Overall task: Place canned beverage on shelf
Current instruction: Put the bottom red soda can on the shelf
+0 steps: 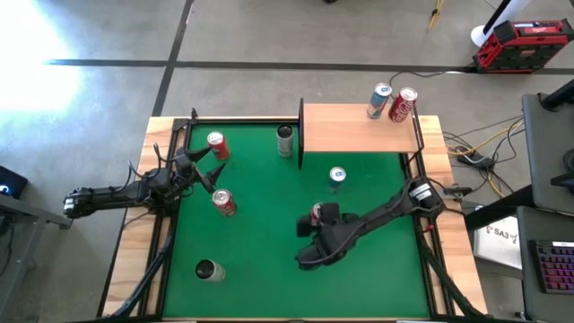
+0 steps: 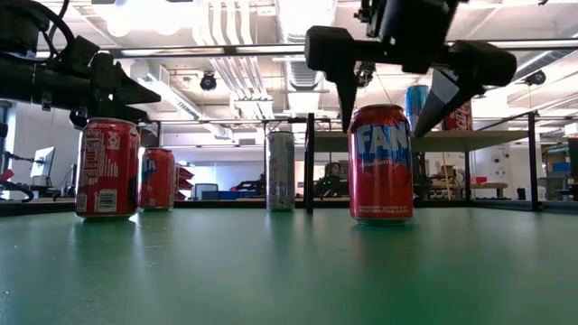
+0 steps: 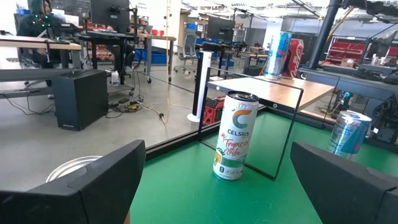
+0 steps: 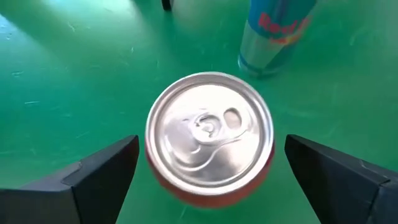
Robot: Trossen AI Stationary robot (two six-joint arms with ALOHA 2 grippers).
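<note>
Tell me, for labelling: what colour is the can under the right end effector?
Red, seen best in the low view: can.

Green mat covered the surface inside a pale wooden border. Beyond the mat's far right corner, a red toolbox sat on grey floor. Keyboard lay right of the mat.

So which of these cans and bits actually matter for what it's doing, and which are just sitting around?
In the job:
- red Fanta can, standing under the open right gripper
- shelf, already bearing two cans

Lying about:
- Celsius can
- blue and silver can
- two red cans near the left gripper, which waits open
- can at the mat's near corner
</note>
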